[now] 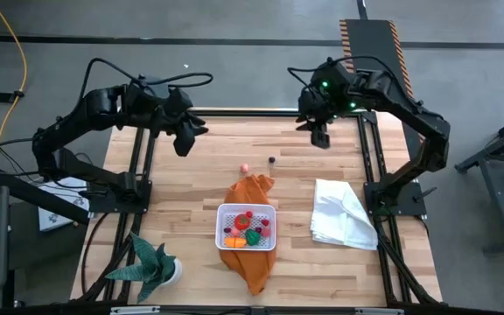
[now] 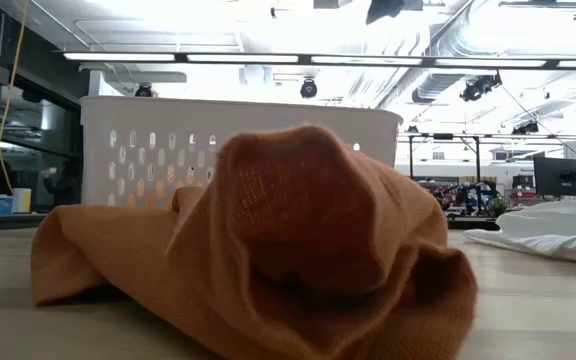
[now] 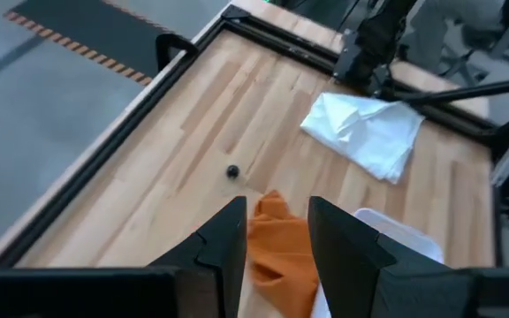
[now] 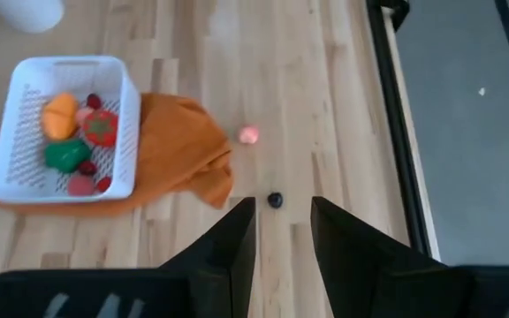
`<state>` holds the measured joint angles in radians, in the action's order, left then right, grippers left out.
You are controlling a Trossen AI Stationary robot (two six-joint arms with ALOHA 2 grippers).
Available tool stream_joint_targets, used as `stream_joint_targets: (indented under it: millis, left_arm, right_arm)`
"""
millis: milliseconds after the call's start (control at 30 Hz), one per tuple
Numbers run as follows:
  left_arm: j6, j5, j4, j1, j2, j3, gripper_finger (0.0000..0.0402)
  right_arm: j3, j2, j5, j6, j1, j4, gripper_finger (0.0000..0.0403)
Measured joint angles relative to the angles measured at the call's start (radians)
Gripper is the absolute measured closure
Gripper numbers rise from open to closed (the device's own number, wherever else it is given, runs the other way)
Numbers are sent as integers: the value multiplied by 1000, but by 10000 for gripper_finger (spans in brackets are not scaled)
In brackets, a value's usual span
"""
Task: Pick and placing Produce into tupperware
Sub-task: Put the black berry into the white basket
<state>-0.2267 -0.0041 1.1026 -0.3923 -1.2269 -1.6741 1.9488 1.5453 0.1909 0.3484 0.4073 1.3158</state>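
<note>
The white tupperware [image 1: 247,227] sits on an orange cloth [image 1: 250,267] near the table's middle. In it lie several toy pieces: orange [image 4: 60,116], red [image 4: 101,127], green [image 4: 67,155] and small dark red ones. A pink piece [image 4: 249,134] and a small dark piece [image 4: 275,200] lie on the bare wood beyond the cloth's far end. My left gripper [image 1: 185,140] hangs open above the far left of the table. My right gripper [image 1: 319,136] hangs open above the far right, near the dark piece [image 1: 271,160].
A crumpled white cloth [image 1: 344,214] lies right of the tupperware. A green spiky potted plant [image 1: 151,267] stands at the near left corner. In the low view the orange cloth [image 2: 268,230] fills the foreground and hides the lower right part of the tupperware's wall [image 2: 148,150]. Black rails frame the table.
</note>
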Motion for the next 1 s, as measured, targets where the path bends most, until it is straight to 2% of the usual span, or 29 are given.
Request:
stream_joint_targets:
  millis: [200,333,400,500,600,800,1000]
  left_arm:
    - [61,-49,-10,-1,7,33,291]
    - [51,-50,-25,-1,55,203,291]
    - [21,-45,-90,-1,100,320,291]
    - [-25,10,-202,-1,179,487,291]
    - [-71,18,-258,-1,255,608,291]
    - [-139,-6,-391,-1,418,764,291]
    - [-202,-77,-472,-1,521,876,291]
  right_arm:
    - [0,62,44,-54,34,-20,299]
    - [-2,105,58,-83,37,-36,299]
    - [-26,112,58,-98,27,-76,299]
    - [-134,94,56,-130,18,-173,300]
    - [-299,43,56,-189,11,-291,300]
    - [-626,-71,56,-378,0,-538,300]
    - [-781,-113,53,-553,-9,-645,300]
